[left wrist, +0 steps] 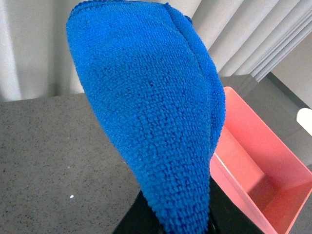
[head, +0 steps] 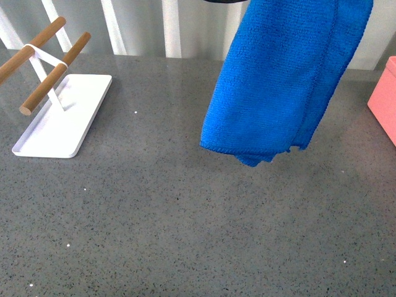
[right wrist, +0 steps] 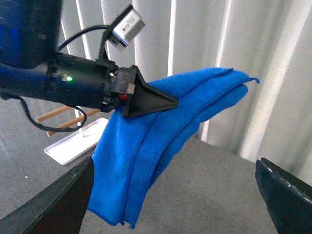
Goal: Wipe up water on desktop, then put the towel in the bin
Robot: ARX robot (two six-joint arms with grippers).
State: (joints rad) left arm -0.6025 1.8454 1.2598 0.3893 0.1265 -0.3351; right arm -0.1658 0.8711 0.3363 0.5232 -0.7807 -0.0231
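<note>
The blue towel point(head: 284, 80) hangs in folded layers above the dark speckled desktop point(head: 185, 216), its lower edge off the surface. My left gripper point(left wrist: 180, 214) is shut on the towel, which drapes over it and hides most of the fingers. In the right wrist view the left gripper point(right wrist: 148, 100) pinches the towel point(right wrist: 146, 156) from the side. The salmon-pink bin point(left wrist: 258, 170) stands just beside the hanging towel, and only its corner point(head: 387, 99) shows at the far right of the front view. My right gripper point(right wrist: 173, 190) is open with nothing between its fingers, and it faces the towel.
A flat white tray point(head: 62, 117) with two wooden bars point(head: 55, 68) stands at the back left of the desktop. White vertical blinds point(head: 173, 28) run along the far edge. The blue towel hangs in front of the right gripper's fingers.
</note>
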